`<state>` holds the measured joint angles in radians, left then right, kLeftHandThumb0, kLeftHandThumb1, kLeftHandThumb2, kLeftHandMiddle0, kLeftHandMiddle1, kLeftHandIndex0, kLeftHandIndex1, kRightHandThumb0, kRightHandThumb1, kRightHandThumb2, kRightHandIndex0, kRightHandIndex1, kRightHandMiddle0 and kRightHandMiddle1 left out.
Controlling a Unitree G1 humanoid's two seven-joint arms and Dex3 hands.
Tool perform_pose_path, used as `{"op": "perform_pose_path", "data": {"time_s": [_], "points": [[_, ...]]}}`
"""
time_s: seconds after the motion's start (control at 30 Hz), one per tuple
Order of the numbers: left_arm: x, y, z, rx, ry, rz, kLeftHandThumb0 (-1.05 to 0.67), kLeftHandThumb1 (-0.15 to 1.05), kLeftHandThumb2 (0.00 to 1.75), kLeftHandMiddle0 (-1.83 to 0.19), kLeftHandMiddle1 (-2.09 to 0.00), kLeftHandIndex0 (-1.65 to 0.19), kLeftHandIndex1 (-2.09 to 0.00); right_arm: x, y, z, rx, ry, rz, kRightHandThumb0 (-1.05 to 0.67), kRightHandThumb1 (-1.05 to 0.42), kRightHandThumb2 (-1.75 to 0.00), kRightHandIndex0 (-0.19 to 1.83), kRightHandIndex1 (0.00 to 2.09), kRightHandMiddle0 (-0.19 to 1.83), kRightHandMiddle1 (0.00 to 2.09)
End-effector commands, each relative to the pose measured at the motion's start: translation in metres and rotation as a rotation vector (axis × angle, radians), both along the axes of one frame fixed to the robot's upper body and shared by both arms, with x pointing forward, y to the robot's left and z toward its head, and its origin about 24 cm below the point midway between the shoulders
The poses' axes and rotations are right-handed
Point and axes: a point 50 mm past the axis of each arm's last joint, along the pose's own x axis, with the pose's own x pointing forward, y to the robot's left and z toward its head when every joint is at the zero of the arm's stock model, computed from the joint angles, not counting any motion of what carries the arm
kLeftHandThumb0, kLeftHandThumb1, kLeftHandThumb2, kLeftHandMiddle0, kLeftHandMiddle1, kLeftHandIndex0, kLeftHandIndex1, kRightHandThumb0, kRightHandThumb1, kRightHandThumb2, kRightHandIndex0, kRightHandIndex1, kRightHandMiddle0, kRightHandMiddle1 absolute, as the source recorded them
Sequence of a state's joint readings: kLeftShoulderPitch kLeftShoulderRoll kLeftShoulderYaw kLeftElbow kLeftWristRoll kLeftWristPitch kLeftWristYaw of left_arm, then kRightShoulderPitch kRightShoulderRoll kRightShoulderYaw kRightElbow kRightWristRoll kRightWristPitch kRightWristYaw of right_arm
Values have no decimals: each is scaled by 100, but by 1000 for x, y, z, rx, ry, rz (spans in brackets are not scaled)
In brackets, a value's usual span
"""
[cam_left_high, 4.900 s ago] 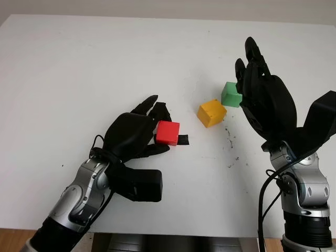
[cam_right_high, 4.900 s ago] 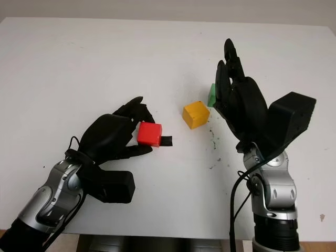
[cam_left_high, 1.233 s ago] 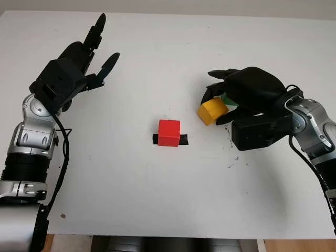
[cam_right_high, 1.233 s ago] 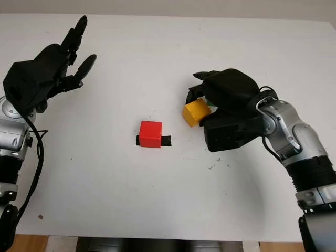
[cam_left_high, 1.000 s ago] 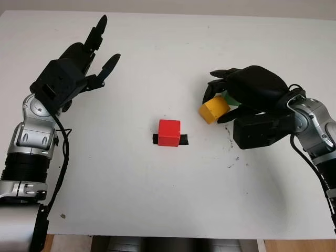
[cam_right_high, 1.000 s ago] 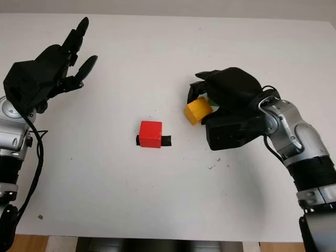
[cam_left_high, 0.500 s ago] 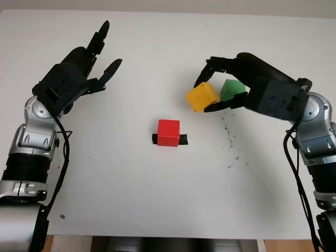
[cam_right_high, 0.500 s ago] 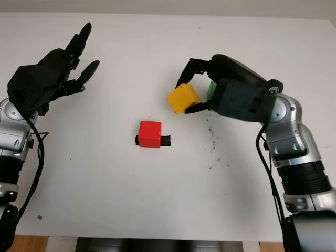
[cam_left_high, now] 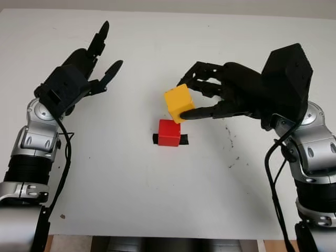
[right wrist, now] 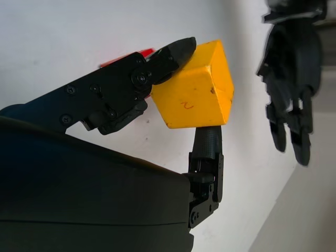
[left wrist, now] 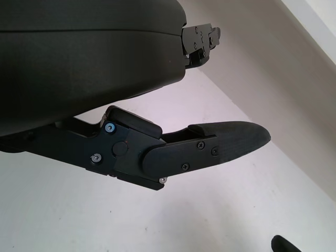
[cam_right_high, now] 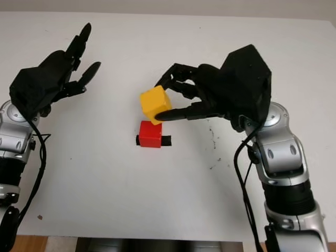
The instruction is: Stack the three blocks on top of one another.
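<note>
Right hand: at frame centre, closed on the yellow block, pinched between its fingers on opposite faces. The block is held tilted, clear of the white tabletop, just above and slightly right of the red block; contact between the two blocks cannot be confirmed. The red block sits at frame centre on the tabletop, over a strip of black tape. Left hand: raised in the upper left of the frame, open and holding nothing, well apart from both blocks.
</note>
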<state>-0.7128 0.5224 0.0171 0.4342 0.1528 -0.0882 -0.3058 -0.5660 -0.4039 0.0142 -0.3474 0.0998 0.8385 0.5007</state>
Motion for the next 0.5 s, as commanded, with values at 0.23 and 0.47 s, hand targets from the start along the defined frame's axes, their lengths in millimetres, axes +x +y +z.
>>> {"op": "perform_pose_path", "data": {"time_s": [0.23, 0.47], "points": [[-1, -1, 0, -9, 1, -1, -84, 105, 60, 19, 0, 19, 0, -6, 11, -6, 0, 0, -16, -45, -96, -6, 18, 4, 28, 176], [-2, -1, 0, 0, -3, 0, -83, 105, 60, 19, 0, 19, 0, -4, 17, -17, 85, 36, -63, -44, -97, -6, 17, 4, 24, 175]]}}
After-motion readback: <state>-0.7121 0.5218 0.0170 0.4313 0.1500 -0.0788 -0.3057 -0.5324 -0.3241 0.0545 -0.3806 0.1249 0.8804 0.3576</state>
